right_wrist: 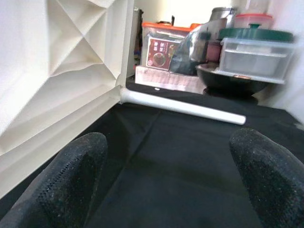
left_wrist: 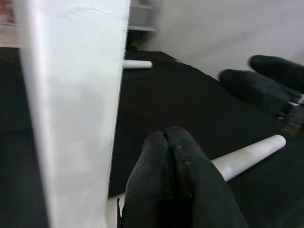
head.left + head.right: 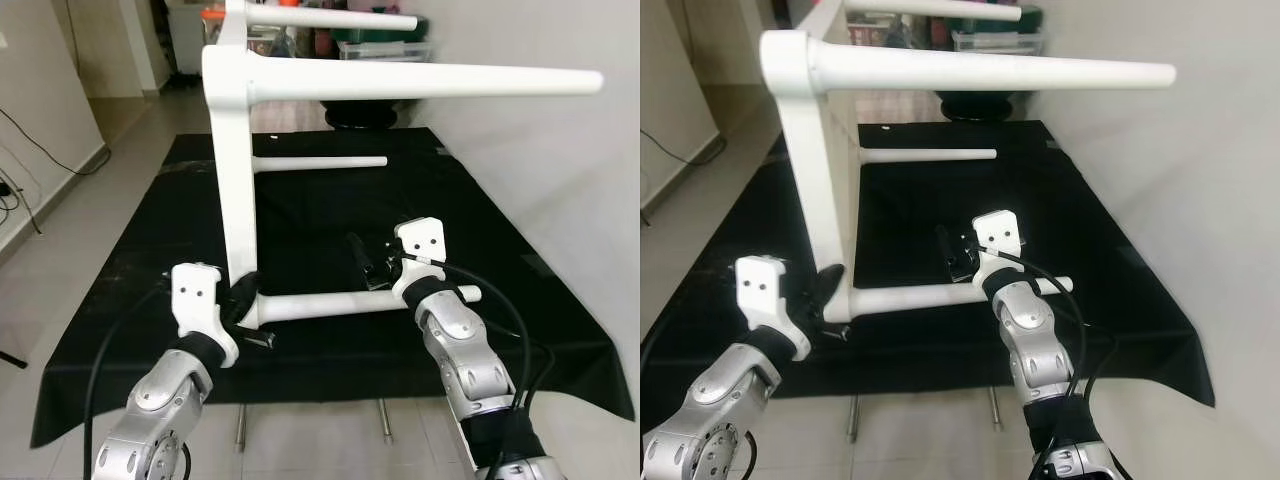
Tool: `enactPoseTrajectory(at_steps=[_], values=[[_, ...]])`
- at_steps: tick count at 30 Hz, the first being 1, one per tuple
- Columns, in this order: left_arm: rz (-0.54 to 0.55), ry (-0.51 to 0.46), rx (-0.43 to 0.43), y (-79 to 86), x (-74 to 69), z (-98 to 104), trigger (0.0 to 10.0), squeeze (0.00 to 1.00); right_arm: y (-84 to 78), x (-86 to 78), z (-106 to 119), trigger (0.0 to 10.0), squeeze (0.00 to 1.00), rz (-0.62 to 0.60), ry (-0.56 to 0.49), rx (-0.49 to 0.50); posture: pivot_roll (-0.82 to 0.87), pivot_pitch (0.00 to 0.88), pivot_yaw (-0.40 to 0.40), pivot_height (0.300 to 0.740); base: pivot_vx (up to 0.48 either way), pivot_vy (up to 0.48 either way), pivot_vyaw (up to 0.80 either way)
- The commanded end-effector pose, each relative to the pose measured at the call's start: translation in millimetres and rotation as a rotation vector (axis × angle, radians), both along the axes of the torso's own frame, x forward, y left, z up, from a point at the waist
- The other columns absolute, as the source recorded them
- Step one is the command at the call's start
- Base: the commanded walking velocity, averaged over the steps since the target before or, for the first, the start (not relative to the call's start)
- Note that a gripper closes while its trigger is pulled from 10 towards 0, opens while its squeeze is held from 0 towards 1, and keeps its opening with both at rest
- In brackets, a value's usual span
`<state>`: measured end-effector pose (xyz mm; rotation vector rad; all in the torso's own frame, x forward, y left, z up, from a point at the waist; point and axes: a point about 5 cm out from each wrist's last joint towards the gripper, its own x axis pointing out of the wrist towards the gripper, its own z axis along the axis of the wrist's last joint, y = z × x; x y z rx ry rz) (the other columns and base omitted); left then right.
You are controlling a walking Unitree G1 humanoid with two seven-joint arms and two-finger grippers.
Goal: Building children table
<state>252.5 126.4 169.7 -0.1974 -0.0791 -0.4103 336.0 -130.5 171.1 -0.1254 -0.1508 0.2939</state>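
A white children's table [image 3: 232,150] lies on its side on a black cloth [image 3: 480,230], its top standing on edge and its legs pointing right. My left gripper [image 3: 245,295] sits at the bottom near corner of the top, where the lower near leg [image 3: 330,303] joins. Its fingers [image 2: 175,180] are shut together with nothing between them, held in the air above that leg [image 2: 247,154]. My right gripper [image 3: 368,262] hovers just above the same leg, farther right. It is open, with its fingers [image 1: 71,175] spread wide over bare cloth. The ribbed underside [image 1: 71,61] and far lower leg [image 1: 183,107] lie ahead of it.
Plastic containers and a dark bowl [image 1: 251,47] stand behind the cloth's far edge. A pale wall [image 3: 560,150] runs close along the right. A cable [image 3: 40,150] lies on the floor at left. The cloth's front edge [image 3: 330,385] hangs just before my arms.
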Motion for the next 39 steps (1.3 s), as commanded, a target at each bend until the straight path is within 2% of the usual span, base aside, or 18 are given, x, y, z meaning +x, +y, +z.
enactPoseTrajectory(at_steps=[1, 3, 4, 6, 9, 17, 18, 22, 24, 25, 27, 30, 32, 33, 34, 37, 39], values=[[-0.060, -0.006, 0.001, -5.8, -2.5, 4, 10.0, 0.00, 2.4, -1.2, -4, 10.0, 0.00, 0.014, 0.018, 0.006, 0.04, 0.003, -0.017, 0.740, 0.304, 0.000, 0.00], [-0.194, -0.003, 0.013, -17.7, -7.8, 5, 10.0, 0.00, 3.6, -1.8, -4, 10.0, 0.00, 0.023, 0.022, 0.014, 0.04, 0.005, -0.017, 0.740, 0.000, 0.000, 0.00], [-0.194, -0.003, 0.013, -17.7, -7.8, 5, 10.0, 0.00, 3.6, -1.8, -4, 10.0, 0.00, 0.023, 0.022, 0.014, 0.04, 0.005, -0.017, 0.740, 0.000, 0.000, 0.00], [-0.292, -0.012, 0.031, -25.0, -13.4, 7, 10.0, 0.00, 3.5, -1.9, -4, 10.0, 0.00, 0.023, 0.022, 0.017, 0.03, 0.009, -0.015, 0.740, 0.000, 0.000, 0.00], [-0.304, -0.032, 0.051, -26.4, -14.5, 9, 10.0, 0.00, 3.3, -1.9, -4, 10.0, 0.00, 0.021, 0.022, 0.020, 0.03, 0.009, -0.015, 0.740, 0.000, 0.000, 0.00], [-0.136, -0.036, 0.037, -17.4, -2.1, 11, 10.0, 0.00, 3.9, -1.8, -4, 10.0, 0.00, 0.028, 0.022, 0.021, 0.04, 0.015, -0.019, 0.740, 0.000, 0.000, 0.00], [-0.071, -0.026, 0.053, -15.7, 1.5, 9, 10.0, 0.00, 4.1, -1.8, -3, 10.0, 0.00, 0.033, 0.018, 0.012, 0.04, 0.016, -0.020, 0.740, 0.000, 0.000, 0.00], [0.010, 0.025, 0.079, -14.8, 6.3, 2, 10.0, 0.00, 3.4, -1.6, 0, 10.0, 0.00, 0.046, -0.001, -0.024, 0.04, 0.017, -0.022, 0.740, 0.000, 0.000, 0.00], [0.051, 0.078, 0.082, -18.1, 7.9, -5, 10.0, 0.00, -1.4, -0.9, 8, 10.0, 0.00, 0.077, -0.051, -0.115, 0.04, 0.017, -0.022, 0.740, 0.000, 0.000, 0.00], [0.051, 0.078, 0.082, -18.1, 7.9, -5, 10.0, 0.00, -1.4, -0.9, 8, 10.0, 0.00, 0.077, -0.051, -0.115, 0.04, 0.017, -0.022, 0.740, 0.000, 0.000, 0.00], [0.149, 0.134, 0.092, -15.9, 12.7, -10, 10.0, 0.00, -16.4, 0.5, 28, 10.0, 0.00, 0.097, -0.149, -0.251, 0.03, 0.017, -0.019, 0.740, 0.000, 0.000, 0.00], [0.195, 0.147, 0.095, -13.5, 15.0, -12, 10.0, 0.00, -25.1, 0.4, 38, 10.0, 0.00, 0.101, -0.191, -0.303, 0.03, 0.017, -0.019, 0.740, 0.000, 0.000, 0.00], [0.261, 0.172, 0.112, -8.8, 22.1, -16, 10.0, 0.00, -52.7, -4.4, 70, 10.0, 0.00, 0.093, -0.286, -0.423, -0.01, 0.020, -0.005, 0.740, 0.000, 0.000, 0.00], [0.277, 0.171, 0.115, -7.7, 24.7, -17, 10.0, 0.00, -61.0, -7.2, 80, 10.0, 0.00, 0.090, -0.312, -0.470, -0.01, 0.020, -0.005, 0.740, 0.000, 0.000, 0.00], [0.300, 0.174, 0.127, -5.7, 28.2, -19, 10.0, 0.00, -67.1, -13.3, 88, 10.0, 0.00, 0.120, -0.327, -0.521, -0.02, 0.021, 0.004, 0.740, 0.000, 0.000, 0.00], [0.318, 0.178, 0.132, -4.4, 31.0, -20, 10.0, 0.00, -70.0, -18.9, 91, 10.0, 0.00, 0.159, -0.320, -0.562, -0.02, 0.021, 0.004, 0.740, 0.000, 0.000, 0.00], [0.337, 0.215, 0.161, -3.6, 37.6, -26, 10.0, 0.00, -74.4, -38.8, 90, 10.0, 0.00, 0.291, -0.259, -0.677, -0.06, 0.028, 0.024, 0.740, 0.000, 0.000, 0.00]])
